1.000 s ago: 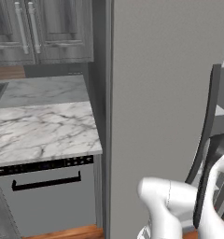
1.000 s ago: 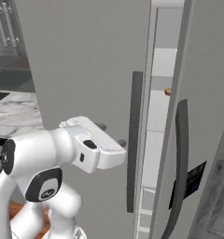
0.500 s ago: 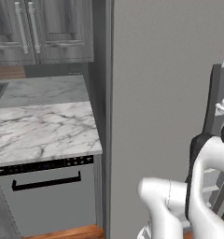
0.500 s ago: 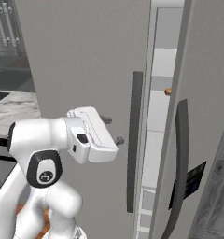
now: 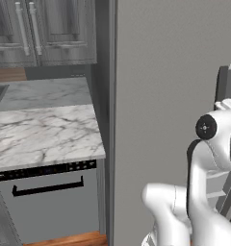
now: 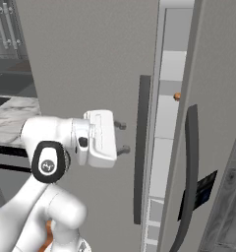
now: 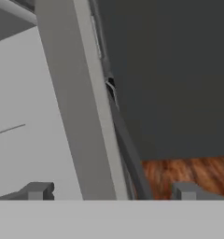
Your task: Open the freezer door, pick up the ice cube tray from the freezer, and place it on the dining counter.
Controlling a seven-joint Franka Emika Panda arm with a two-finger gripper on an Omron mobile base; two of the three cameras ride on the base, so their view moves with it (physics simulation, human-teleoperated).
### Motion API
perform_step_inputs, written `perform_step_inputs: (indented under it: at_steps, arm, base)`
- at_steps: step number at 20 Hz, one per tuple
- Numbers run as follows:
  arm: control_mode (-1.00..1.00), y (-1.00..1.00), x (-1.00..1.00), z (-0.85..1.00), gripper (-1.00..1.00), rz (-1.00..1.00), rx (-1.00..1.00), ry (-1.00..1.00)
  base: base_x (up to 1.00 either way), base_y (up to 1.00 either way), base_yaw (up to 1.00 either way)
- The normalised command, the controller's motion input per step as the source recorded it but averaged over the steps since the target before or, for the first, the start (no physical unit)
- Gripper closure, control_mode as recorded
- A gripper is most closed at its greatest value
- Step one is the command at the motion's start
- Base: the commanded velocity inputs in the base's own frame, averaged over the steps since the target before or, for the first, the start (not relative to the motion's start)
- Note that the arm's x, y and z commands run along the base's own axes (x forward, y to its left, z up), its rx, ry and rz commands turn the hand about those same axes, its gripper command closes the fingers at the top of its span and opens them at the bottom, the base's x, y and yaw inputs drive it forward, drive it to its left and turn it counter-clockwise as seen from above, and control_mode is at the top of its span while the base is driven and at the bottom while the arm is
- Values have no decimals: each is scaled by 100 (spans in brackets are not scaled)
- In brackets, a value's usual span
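My gripper (image 6: 122, 138), fingers spread wide and empty, hovers just left of the tall grey freezer door's (image 6: 90, 64) dark vertical bar handle (image 6: 141, 147), near its right edge.

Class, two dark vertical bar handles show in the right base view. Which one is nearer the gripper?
The straight handle on the wide grey door, just right of the open gripper. The other, curved handle sits farther right, beyond the gap, partly in front of a dark button panel.
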Motion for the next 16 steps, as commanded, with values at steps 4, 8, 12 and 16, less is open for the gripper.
perform_step_inputs:
  at_steps: [4,8,12,16]
  arm:
    - [-100,-40,3,-7,-100,-13,0,-4]
    - [-100,-31,8,-8,-100,-13,0,-4]
    - [-100,-30,4,-12,-100,-11,0,-6]
    - [-100,-16,11,-12,-100,-11,0,-4]
  base:
    - [0,0,0]
    - [0,0,0]
    - [0,0,0]
    - [0,0,0]
